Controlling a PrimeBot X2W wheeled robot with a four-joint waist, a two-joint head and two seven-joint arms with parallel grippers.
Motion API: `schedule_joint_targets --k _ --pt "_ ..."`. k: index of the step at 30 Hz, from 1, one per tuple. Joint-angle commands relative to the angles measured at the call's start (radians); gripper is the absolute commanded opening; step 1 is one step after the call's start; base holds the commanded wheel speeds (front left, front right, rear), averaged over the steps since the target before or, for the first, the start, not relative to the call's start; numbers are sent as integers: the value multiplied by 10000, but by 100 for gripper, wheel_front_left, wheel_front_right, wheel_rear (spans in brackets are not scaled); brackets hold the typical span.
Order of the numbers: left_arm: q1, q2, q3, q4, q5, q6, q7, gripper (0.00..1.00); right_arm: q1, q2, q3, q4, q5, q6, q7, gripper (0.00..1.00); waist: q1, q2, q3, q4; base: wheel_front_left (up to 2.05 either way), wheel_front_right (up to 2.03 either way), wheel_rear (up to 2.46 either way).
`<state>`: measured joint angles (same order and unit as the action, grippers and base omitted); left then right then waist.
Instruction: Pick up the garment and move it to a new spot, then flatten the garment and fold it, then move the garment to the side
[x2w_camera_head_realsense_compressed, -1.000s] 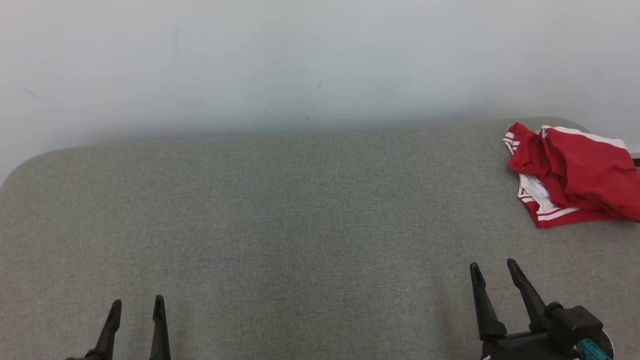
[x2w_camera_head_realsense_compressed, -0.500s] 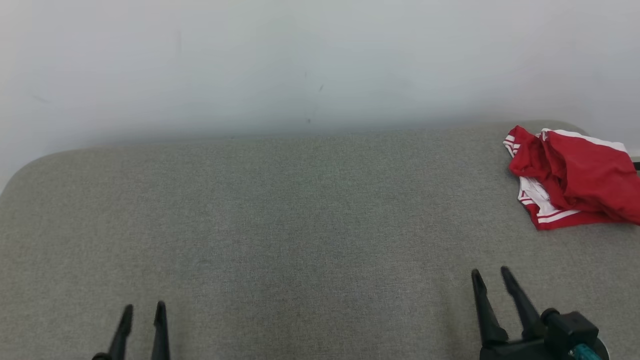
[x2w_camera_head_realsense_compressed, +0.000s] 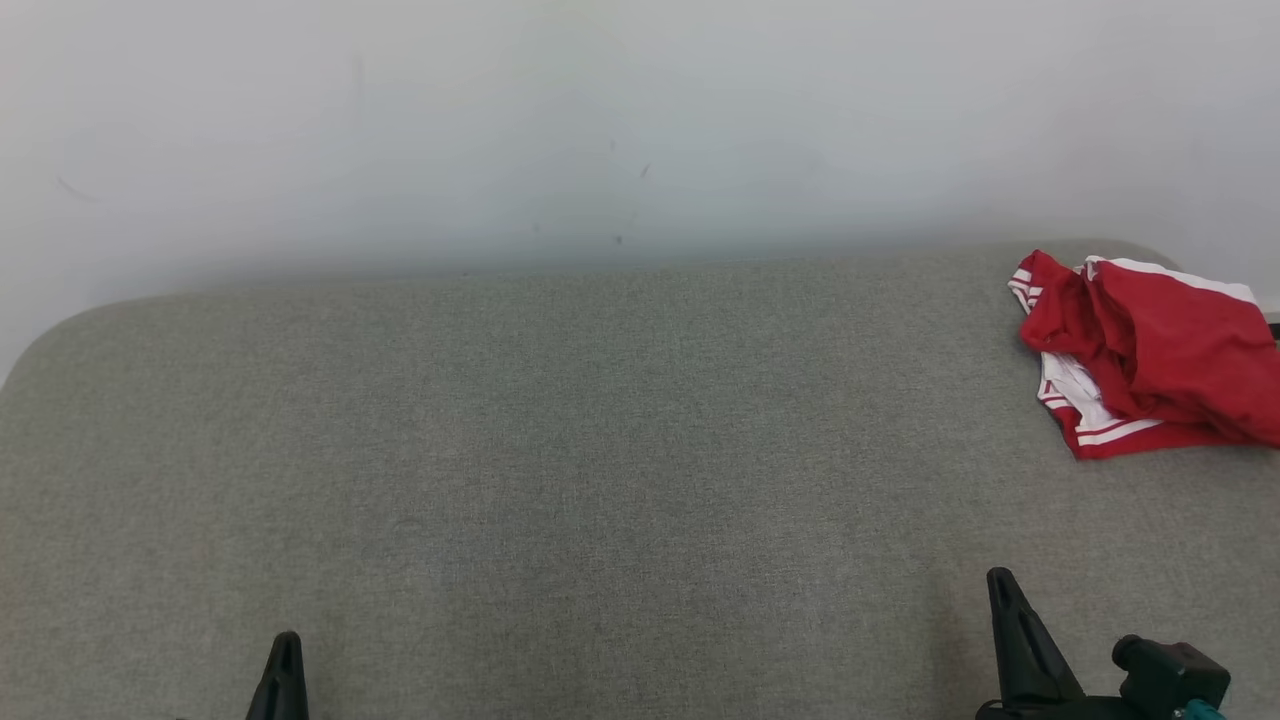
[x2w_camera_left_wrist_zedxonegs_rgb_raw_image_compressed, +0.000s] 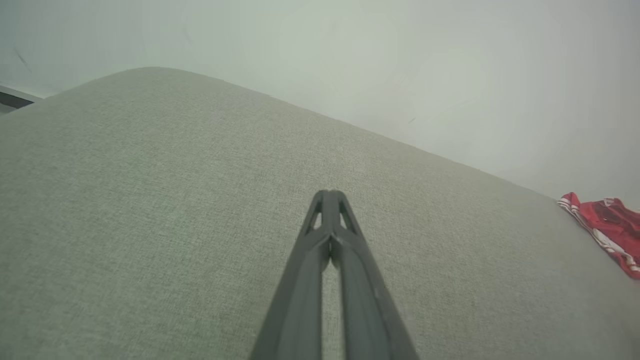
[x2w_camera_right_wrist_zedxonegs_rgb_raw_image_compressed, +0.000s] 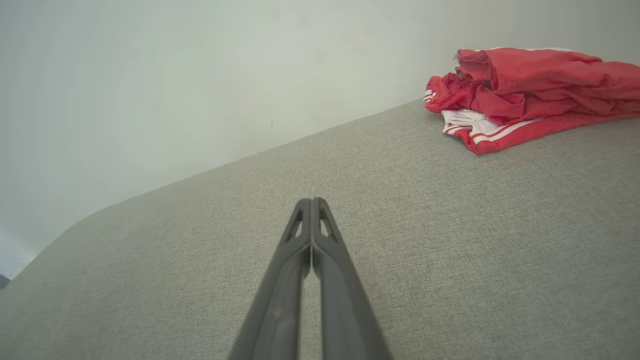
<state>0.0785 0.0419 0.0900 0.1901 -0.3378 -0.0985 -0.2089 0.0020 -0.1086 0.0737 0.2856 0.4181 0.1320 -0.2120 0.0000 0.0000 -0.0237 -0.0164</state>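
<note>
The red garment (x2w_camera_head_realsense_compressed: 1150, 350), trimmed with white stripes, lies in a crumpled heap at the far right of the grey padded bench (x2w_camera_head_realsense_compressed: 600, 450), close to the far edge where a pale wall (x2w_camera_head_realsense_compressed: 600, 120) rises behind it. Its right part runs out of the head view, so its outline is incomplete; it is perhaps a pair of shorts. A white-banded hem shows along its near left side. The left tool (x2w_camera_left_wrist_zedxonegs_rgb_raw_image_compressed: 330, 194) sits at the near left, its two dark fingers pressed together tip to tip and pinching nothing, pointing across bare fabric toward the far edge. The right tool (x2w_camera_right_wrist_zedxonegs_rgb_raw_image_compressed: 311, 201) sits at the near right, its fingers likewise pressed together and empty. The garment lies ahead of this tool and to its right, well apart from the tips. Neither tool touches the bench.
</note>
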Motion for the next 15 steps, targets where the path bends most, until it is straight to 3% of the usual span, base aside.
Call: schedule_joint_targets --k 1,15 --pt "-304 37 41 -119 -494 -46 104 0 -264 12 -101 -182 452 -2 85 0 0 0 4 2 0 0 0" --pt "-601 51 58 -25 -2863 -100 679 0 -442 111 -434 -237 2683 -5 684 0 0 0 37 22 0 0 0"
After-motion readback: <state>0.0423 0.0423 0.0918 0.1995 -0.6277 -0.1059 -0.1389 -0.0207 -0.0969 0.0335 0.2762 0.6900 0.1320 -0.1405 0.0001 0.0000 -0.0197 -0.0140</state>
